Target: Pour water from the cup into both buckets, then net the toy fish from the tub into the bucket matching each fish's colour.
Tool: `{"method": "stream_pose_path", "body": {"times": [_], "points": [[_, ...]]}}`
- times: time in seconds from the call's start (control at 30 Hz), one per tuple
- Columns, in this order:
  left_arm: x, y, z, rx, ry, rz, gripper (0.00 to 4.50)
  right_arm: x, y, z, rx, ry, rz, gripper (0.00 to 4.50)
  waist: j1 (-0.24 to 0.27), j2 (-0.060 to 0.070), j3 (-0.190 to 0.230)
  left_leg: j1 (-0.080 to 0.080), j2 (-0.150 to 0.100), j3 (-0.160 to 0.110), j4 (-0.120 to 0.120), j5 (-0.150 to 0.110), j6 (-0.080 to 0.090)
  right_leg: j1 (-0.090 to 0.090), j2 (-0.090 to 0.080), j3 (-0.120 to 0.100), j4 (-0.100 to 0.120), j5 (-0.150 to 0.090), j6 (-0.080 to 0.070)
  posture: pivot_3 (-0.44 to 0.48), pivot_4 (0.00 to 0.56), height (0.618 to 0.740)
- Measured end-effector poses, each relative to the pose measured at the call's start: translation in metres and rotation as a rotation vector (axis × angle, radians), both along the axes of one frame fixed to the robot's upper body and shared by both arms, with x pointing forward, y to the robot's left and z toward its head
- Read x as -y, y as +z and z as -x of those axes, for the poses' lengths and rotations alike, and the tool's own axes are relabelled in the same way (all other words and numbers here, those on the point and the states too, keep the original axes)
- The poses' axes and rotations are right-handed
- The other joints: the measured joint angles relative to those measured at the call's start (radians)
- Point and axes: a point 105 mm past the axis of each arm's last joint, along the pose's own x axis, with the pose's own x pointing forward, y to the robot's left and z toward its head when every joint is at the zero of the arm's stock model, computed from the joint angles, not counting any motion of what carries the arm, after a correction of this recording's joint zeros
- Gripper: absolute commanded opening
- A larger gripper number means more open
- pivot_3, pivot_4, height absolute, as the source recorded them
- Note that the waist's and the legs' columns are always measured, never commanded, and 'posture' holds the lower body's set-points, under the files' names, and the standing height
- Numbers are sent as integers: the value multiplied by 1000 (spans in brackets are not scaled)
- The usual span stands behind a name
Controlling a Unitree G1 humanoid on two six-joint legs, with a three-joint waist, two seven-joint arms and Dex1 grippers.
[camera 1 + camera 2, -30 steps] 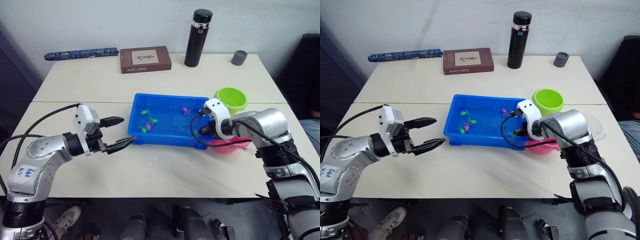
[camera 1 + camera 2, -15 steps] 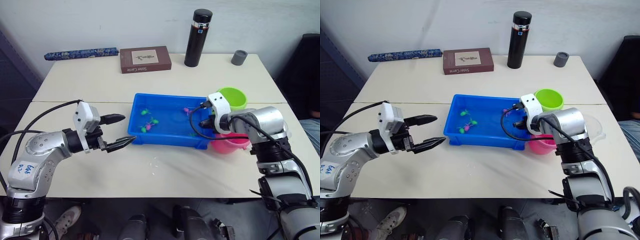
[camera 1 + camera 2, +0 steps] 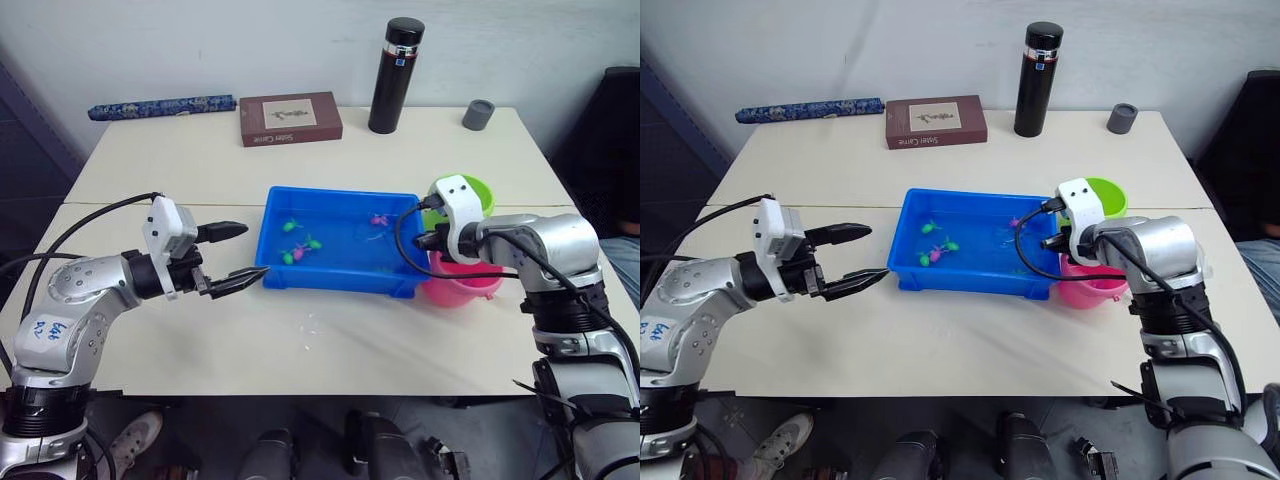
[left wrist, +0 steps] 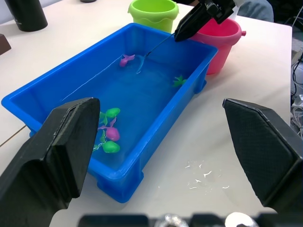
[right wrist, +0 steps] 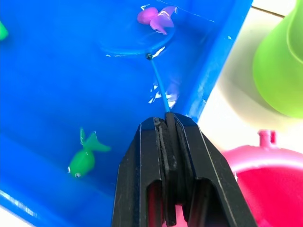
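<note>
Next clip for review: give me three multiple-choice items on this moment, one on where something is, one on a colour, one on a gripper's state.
1. Where is the net's hoop?
A. In the tub's water by a pink fish
B. Over the green bucket
C. On the bare table

2. What colour is the bucket nearest the right gripper?
A. Blue
B. Pink
C. Grey

3. How is the left gripper?
A. Shut on the net
B. Shut on a fish
C. Open, holding nothing

Answers:
1 A: the net lies in the tub beside the pink fish.
2 B: the pink bucket sits right below the right gripper.
3 C: the left gripper has its fingers spread over the table.
</note>
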Motion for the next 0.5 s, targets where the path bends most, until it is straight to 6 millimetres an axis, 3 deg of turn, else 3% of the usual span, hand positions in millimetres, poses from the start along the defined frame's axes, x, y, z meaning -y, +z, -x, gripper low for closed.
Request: {"method": "stream_pose_path", "body": {"times": [0.5], "points": [[1, 3, -3, 8, -16, -3, 4472, 11, -3, 9, 69, 35, -43, 0, 1, 0, 0, 0, 0, 0, 0, 0, 0, 0, 0, 0, -1, 0, 0, 0, 150, 739]]}}
